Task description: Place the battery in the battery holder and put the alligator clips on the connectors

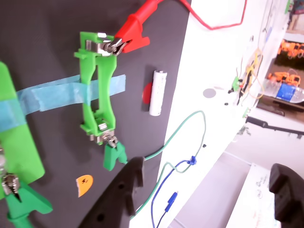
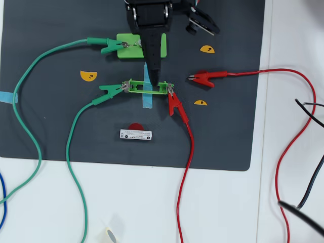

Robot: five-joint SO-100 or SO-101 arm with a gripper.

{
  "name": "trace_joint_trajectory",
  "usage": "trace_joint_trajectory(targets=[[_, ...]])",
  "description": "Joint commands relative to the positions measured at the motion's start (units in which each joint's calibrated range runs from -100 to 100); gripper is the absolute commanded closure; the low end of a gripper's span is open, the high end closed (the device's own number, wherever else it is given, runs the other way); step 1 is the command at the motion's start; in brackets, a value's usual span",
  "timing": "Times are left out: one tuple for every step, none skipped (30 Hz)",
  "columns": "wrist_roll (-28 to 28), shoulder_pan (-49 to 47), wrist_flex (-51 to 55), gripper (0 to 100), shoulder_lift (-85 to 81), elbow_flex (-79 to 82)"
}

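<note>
**Mia:** Black fingers sit right up close in the wrist view. That is the hand (image 1: 204,190). Its fingers are wide apart and it holds nothing.

**Ben:** What is the biggest thing?

**Mia:** The white table (image 2: 152,202). On it lies a flat dark mat (image 2: 50,131), so the small parts show up well.

**Ben:** Why the blue tape (image 1: 52,97)?

**Mia:** I think it keeps the battery holder (image 1: 97,85) from sliding. The holder is a thin green plastic frame, and it is empty.

**Ben:** So where is the battery (image 2: 135,134)?

**Mia:** On the mat, just beside the holder, lying flat. It is a smooth, round white stick with tiny black print.

**Ben:** And the clips?

**Mia:** A red clip (image 1: 130,32) bites the shiny metal tab (image 1: 102,45) at one end. A green clip (image 1: 114,154) bites the other end. Another red clip (image 2: 202,78) lies loose on the mat. One more green clip (image 2: 109,44) grips the wide green block (image 2: 135,46).
</note>
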Motion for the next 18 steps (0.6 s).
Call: trace_joint_trajectory(targets=[[0.25, -4.97, -0.79, 74, 26.13, -27.11], [0.2, -5.17, 1.96, 74, 35.83, -35.79], [0.2, -5.37, 5.39, 74, 44.59, -43.33], [0.2, -5.37, 9.26, 74, 52.59, -50.44], [0.2, -5.27, 13.39, 74, 59.82, -56.67], [0.3, -4.86, 17.69, 74, 66.2, -62.02], [0.51, -4.86, 20.01, 74, 68.67, -64.56], [0.62, -4.56, 24.39, 74, 73.18, -68.77], [0.67, -4.56, 26.37, 74, 75.05, -70.97], [0.72, -4.46, 29.55, 74, 77.09, -75.18], [0.72, -4.46, 31.95, 74, 78.88, -79.39], [0.72, -4.46, 32.81, 74, 79.47, -81.23], [0.67, -4.46, 34.02, 74, 80.83, -84.56], [0.67, -4.46, 34.36, 74, 82.53, -88.16], [0.51, -2.85, 34.36, 74, 84.66, -91.58], [0.25, -1.23, 34.36, 74, 87.3, -93.95], [0.2, -0.52, 34.36, 74, 88.57, -94.65], [-0.01, 0.59, 34.36, 74, 90.62, -95.26]])
